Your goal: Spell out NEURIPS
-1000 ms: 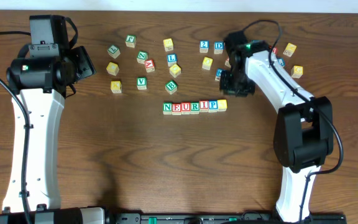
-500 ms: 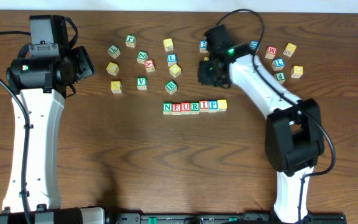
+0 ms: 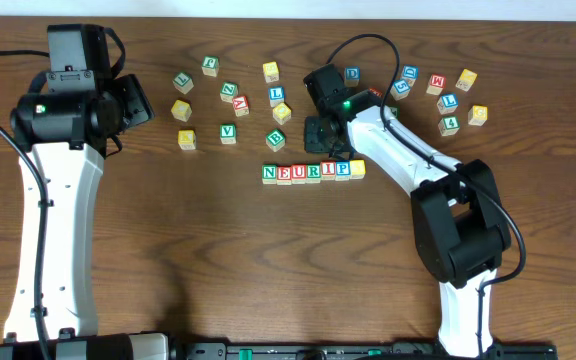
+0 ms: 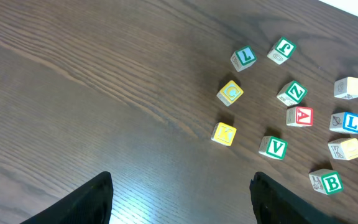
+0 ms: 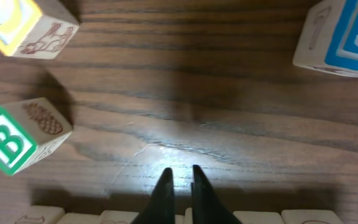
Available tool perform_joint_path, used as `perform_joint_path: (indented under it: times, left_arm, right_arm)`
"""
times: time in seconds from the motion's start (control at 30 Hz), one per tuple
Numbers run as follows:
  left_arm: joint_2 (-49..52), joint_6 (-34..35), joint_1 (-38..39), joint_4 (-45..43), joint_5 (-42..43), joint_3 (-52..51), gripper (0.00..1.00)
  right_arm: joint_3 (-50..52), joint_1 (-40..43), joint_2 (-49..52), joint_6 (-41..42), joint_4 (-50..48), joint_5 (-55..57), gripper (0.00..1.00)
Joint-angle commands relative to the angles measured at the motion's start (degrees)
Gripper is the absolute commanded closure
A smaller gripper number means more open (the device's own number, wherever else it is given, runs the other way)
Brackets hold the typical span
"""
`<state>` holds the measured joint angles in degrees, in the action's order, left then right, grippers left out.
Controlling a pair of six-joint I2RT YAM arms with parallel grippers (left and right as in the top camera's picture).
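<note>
The row NEURIPS (image 3: 313,171) lies in the middle of the table: green N (image 3: 269,173), red E, U, R, red I, blue P (image 3: 343,169) and a yellow-faced cube (image 3: 357,168), side by side. My right gripper (image 3: 318,138) hovers just behind the row's middle. In the right wrist view this gripper (image 5: 179,175) is shut with nothing between its fingers, and the row's pale back sides (image 5: 73,218) show along the bottom edge. My left gripper (image 4: 182,199) stands open over bare wood at the far left, away from the row, holding nothing.
Loose cubes lie behind the row: a green B (image 3: 276,140) (image 5: 17,137), a blue L (image 3: 277,96), a green V (image 3: 228,132), yellow cubes (image 3: 181,109) and a red A (image 4: 299,116). More cubes sit at the back right (image 3: 448,102).
My right arm has swung left from the back-right cubes to just behind the row, and its jaws have closed. The left arm has not moved.
</note>
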<state>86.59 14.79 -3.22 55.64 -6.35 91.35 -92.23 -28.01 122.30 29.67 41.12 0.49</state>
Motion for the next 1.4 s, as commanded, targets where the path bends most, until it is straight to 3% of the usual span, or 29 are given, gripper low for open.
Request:
perform_joint_path:
  times: [0.0,1.37]
  left_arm:
    - [0.26,0.31,-0.09,0.28,-0.11,-0.50,0.30]
    - [0.26,0.31,-0.09,0.70,-0.13,-0.50,0.30]
  right_arm:
    - [0.55,-0.37,1.46,1.60,-0.42,1.25,0.99]
    - [0.55,-0.39,2.23,2.03,5.40,-2.56,0.99]
